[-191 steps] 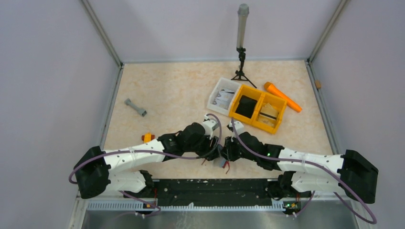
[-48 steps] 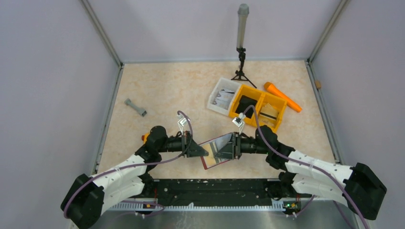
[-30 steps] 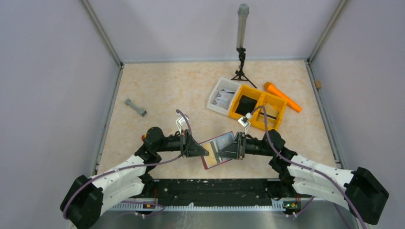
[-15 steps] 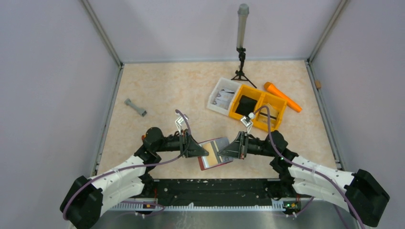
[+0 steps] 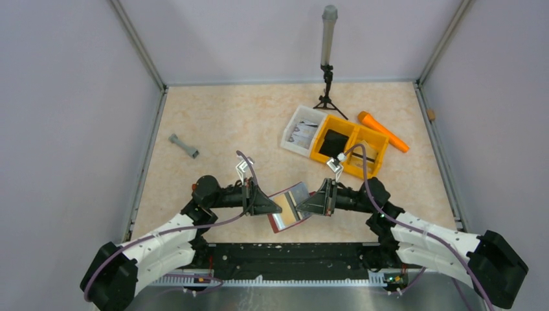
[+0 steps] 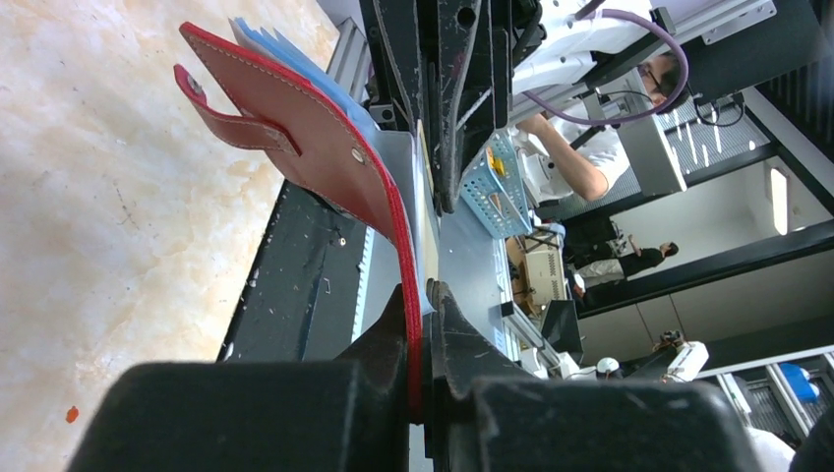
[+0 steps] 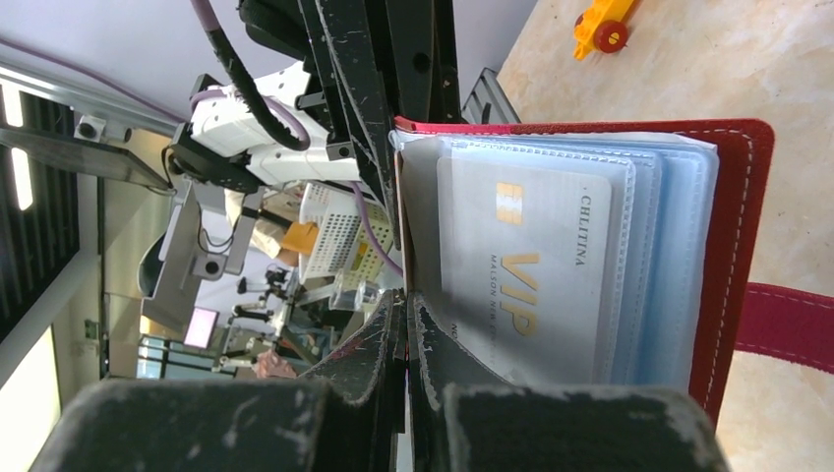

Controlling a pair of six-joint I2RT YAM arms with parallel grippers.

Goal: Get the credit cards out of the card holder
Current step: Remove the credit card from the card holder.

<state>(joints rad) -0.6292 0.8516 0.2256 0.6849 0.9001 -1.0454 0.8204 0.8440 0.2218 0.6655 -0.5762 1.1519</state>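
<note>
The card holder [image 5: 287, 210] hangs open above the table's near edge, between my two grippers. In the left wrist view its dark red cover [image 6: 317, 138] and snap tab [image 6: 228, 110] rise from my left gripper [image 6: 421, 329], which is shut on the cover's edge. My right gripper [image 7: 405, 307] is shut on a thin leaf of the holder seen edge-on. Beside it, clear sleeves hold a whitish credit card [image 7: 536, 261] with gold lettering. Another card, tan with a dark stripe, shows from above. From above, my left gripper [image 5: 277, 208] and right gripper [image 5: 302, 205] almost meet.
At the back right stand a yellow divided bin [image 5: 350, 149], a white tray [image 5: 300, 130] and an orange tool [image 5: 383, 131]. A grey dumbbell-shaped part [image 5: 184, 146] lies at the left. A tripod with a grey cylinder [image 5: 327, 59] stands at the back. A small yellow toy [image 7: 600, 24] sits to the left of the holder.
My right gripper has risen with the holder. The holder has been lifted. The left arm has risen too.
</note>
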